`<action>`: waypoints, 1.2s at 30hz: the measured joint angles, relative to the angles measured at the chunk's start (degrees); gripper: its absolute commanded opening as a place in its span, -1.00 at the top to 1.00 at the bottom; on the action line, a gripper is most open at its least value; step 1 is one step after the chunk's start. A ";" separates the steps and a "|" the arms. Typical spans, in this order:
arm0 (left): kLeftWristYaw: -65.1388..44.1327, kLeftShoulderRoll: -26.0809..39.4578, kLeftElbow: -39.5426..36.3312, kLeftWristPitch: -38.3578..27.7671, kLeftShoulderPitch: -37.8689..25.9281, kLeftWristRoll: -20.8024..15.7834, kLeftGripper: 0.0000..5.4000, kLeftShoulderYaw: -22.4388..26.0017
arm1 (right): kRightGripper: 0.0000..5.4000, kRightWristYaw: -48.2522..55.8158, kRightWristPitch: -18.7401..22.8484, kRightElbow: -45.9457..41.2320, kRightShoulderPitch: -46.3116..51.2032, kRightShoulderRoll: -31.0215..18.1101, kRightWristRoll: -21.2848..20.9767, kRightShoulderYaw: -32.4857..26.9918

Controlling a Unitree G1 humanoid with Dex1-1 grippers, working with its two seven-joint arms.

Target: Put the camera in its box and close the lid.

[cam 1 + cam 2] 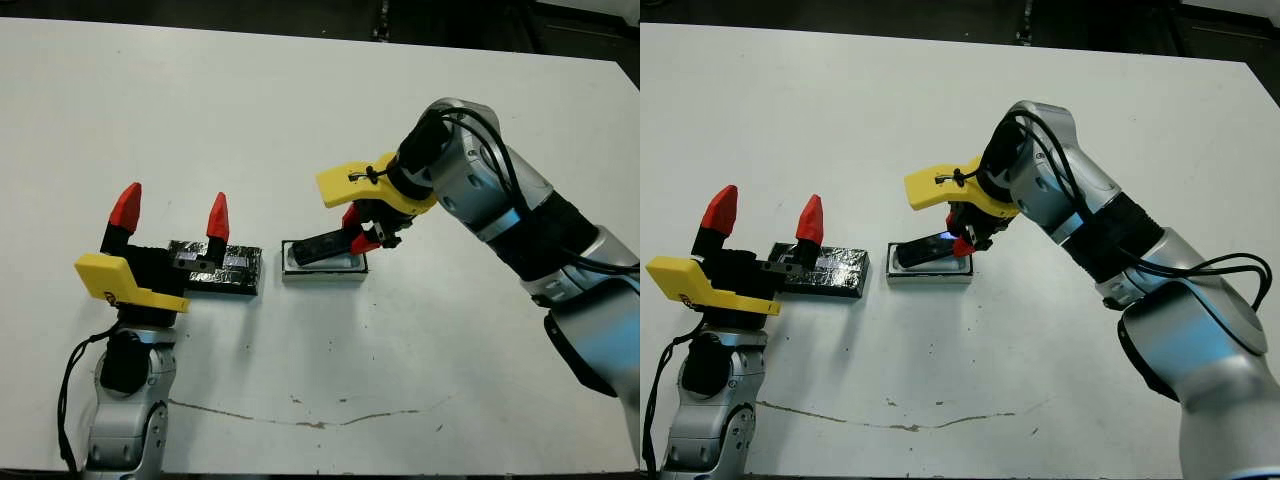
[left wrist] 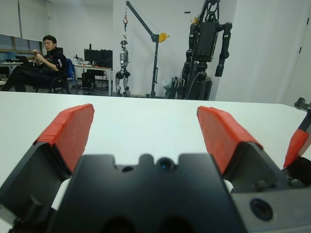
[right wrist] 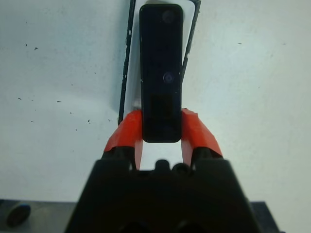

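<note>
Currently the placing step is in hand: the camera (image 3: 161, 73) is clamped by one end between the right gripper (image 1: 362, 236) fingertips, tilted, its far end reaching past them over the box (image 1: 322, 268). Next, judged: camera to be levelled, lowered w/in the white walls, then let go. The left gripper (image 1: 170, 215) is held spread wide & empty, the lid (image 1: 232, 270) lying just beyond its base. No brand or writing is legible.

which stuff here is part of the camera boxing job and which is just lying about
Job:
camera, held in the right gripper
box, under it
lid, by the open left gripper

Lying about:
nothing else on the table; background robots and a seated person
</note>
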 measured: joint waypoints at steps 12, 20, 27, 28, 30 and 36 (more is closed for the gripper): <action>-0.28 0.17 0.08 -0.14 0.01 -0.22 -1.00 0.07 | 0.39 -0.26 0.89 -0.59 0.34 0.00 -1.64 1.38; -0.28 0.19 0.08 -0.40 0.01 -0.24 -1.00 0.04 | 0.39 -1.75 -1.00 -1.18 1.13 0.08 -2.06 1.47; -0.27 0.12 0.10 -0.74 0.12 -0.21 -1.00 -0.03 | 0.39 -2.06 -5.55 -0.05 1.29 1.02 -2.07 1.47; -0.26 0.09 0.10 -0.80 0.23 -0.20 -1.00 -0.04 | 0.39 -2.06 -6.44 0.24 1.26 1.18 -2.14 1.52; -0.24 0.00 0.10 -0.93 0.36 -0.20 -1.00 -0.04 | 0.39 -2.06 -6.90 0.39 1.15 1.42 -2.38 1.73; -0.18 -0.15 0.10 -1.19 0.42 -0.15 -1.00 -0.04 | 0.39 -2.05 -8.52 1.66 0.48 2.65 -3.41 2.74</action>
